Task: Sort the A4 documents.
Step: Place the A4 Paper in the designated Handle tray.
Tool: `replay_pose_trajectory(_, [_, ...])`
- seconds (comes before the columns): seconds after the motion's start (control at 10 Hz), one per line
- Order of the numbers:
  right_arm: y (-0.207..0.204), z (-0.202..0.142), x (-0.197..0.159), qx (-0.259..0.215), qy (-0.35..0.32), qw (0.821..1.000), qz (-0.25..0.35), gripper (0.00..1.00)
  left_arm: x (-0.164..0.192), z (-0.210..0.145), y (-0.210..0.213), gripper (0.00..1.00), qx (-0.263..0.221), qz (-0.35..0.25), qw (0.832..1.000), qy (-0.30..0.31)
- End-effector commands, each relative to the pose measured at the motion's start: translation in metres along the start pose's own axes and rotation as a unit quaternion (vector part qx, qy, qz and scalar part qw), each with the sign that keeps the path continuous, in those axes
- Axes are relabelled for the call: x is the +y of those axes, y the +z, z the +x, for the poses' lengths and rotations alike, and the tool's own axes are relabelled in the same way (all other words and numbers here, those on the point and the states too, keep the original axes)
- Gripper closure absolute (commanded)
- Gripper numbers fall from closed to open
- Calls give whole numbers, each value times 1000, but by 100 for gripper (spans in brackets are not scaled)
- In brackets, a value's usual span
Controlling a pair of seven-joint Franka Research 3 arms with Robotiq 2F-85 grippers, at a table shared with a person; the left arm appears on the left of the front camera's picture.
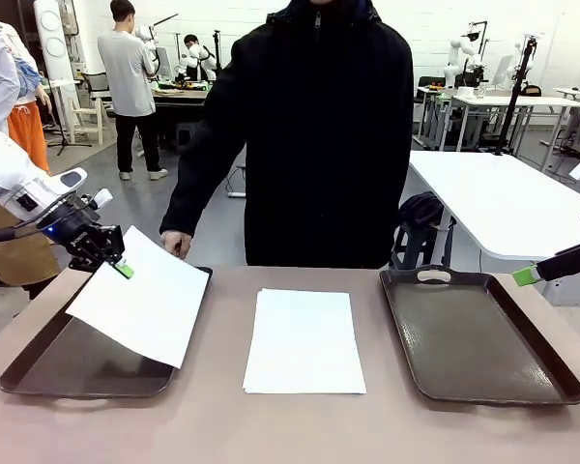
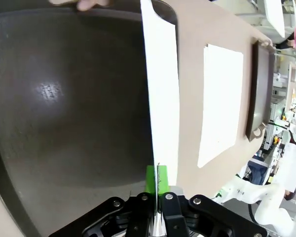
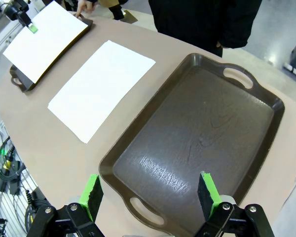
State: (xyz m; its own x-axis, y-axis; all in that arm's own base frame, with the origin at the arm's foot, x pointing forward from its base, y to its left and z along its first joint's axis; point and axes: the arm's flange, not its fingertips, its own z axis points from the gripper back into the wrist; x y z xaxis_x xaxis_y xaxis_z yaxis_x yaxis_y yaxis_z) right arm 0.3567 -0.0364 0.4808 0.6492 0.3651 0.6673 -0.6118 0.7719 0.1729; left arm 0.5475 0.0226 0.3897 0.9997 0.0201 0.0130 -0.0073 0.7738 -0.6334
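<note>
Left tool (image 1: 124, 269) was clamped shut on sheet (image 1: 145, 300) by the middle of one edge, long axis slanting away over left tray (image 1: 39, 372) directly below; right tool (image 3: 149, 191) gaped empty.

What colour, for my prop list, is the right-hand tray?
Dark brown; the tray shows best in the right wrist view.

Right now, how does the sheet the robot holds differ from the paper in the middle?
The held sheet hangs tilted over the left tray, pinched at its edge by the left tool; the middle paper lies flat on the table, untouched. The held sheet sits askew; the middle paper lies square to the table edge. Both are plain white rectangles.
</note>
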Motion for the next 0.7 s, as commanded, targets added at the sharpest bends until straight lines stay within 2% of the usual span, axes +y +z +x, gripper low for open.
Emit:
replay_pose_trajectory(0.0, [-2, -1, -1, -3, -1, 1000, 8, 0, 11, 11, -10, 99, 9, 16, 1000, 22])
replay_pose_trajectory(0.3, [-2, -1, -1, -3, -1, 1000, 8, 0, 32, 22, -21, 99, 31, 31, 999, 32])
replay_pose_trajectory(0.6, [-2, -1, -1, -3, -1, 1000, 8, 0, 40, 33, -19, 99, 20, 99, 994, 40])
